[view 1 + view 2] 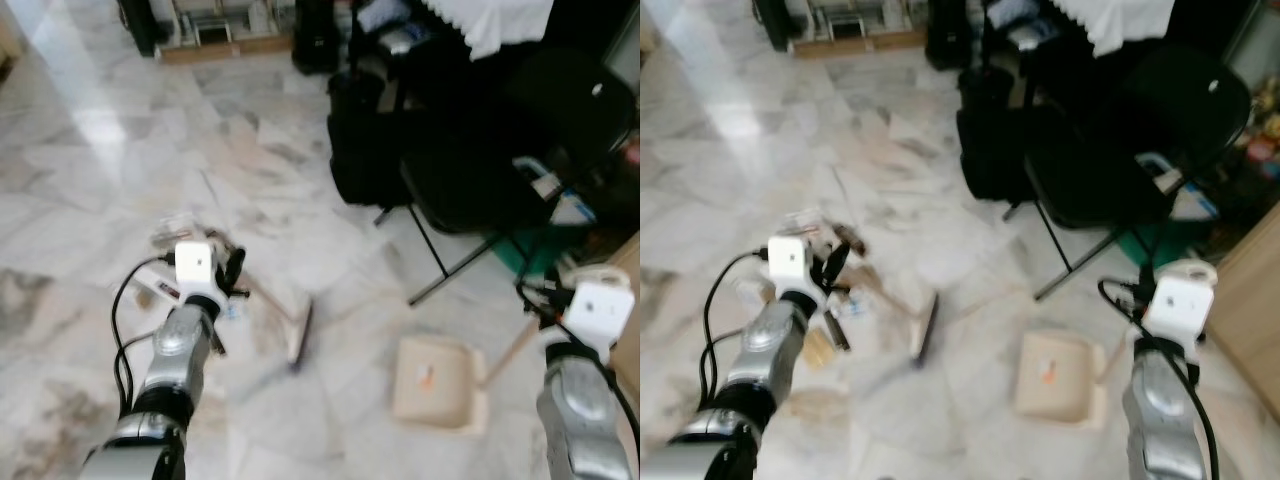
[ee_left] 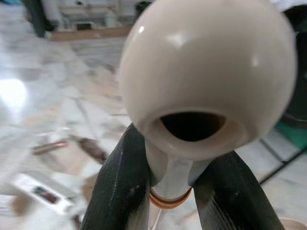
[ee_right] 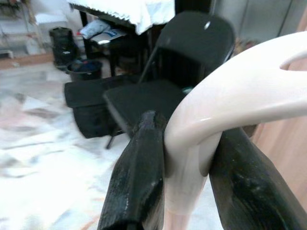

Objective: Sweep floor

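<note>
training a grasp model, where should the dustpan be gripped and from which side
Grip the dustpan by its long upright handle, from the side, fingers across the shaft under its curved top, as the right gripper does. The pan lies flat and wide.

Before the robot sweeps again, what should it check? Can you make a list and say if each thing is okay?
1. Left hand holding the broom handle: ok, both black fingers squeeze the cream stem under its round end.
2. Right hand holding the dustpan handle: ok, fingers are closed around it.
3. Broom head down on the floor: looks ok, but the picture is blurry.
4. Dustpan near the broom: ok, it sits on the floor to the robot's right of the broom head.
5. Litter within reach of the broom: ok, scraps lie just beyond the left hand.
6. Black folding chair out of the way: cannot tell; its legs stand close behind the dustpan.
</note>
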### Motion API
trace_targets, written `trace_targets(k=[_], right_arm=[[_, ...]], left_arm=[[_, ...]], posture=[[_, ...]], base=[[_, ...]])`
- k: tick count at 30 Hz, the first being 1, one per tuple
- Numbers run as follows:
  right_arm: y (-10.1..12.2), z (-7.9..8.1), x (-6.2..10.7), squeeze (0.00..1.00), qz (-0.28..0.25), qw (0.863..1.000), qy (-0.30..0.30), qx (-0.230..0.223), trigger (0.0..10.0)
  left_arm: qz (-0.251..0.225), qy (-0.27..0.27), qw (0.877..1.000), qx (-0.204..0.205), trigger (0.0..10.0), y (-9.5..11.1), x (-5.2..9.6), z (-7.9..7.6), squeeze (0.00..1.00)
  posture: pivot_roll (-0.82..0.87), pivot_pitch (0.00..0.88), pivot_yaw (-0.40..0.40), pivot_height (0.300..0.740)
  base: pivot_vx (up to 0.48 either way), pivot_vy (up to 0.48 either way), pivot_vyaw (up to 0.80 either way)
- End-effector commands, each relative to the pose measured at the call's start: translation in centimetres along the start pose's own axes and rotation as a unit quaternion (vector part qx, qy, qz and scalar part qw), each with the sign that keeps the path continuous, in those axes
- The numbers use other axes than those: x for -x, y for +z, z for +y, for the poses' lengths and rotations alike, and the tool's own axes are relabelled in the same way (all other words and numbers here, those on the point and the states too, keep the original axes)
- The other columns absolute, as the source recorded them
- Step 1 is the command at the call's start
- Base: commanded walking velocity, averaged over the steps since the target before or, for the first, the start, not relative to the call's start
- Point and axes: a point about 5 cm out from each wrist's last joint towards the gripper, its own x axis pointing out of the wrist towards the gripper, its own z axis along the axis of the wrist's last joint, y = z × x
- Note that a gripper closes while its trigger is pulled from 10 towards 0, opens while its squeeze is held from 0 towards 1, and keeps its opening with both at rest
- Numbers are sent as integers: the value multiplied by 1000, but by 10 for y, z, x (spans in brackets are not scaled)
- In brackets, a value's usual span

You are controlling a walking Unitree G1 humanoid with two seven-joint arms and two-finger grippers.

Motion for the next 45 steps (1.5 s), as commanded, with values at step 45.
trace_targets(k=[45], right_arm=[[4, 7, -3, 0, -3, 1000, 12, 6, 10000]], left_arm=[[-33, -3, 999, -4, 10000, 17, -5, -3, 0]], posture=[[48, 130, 30, 740]], base=[[0, 266, 197]])
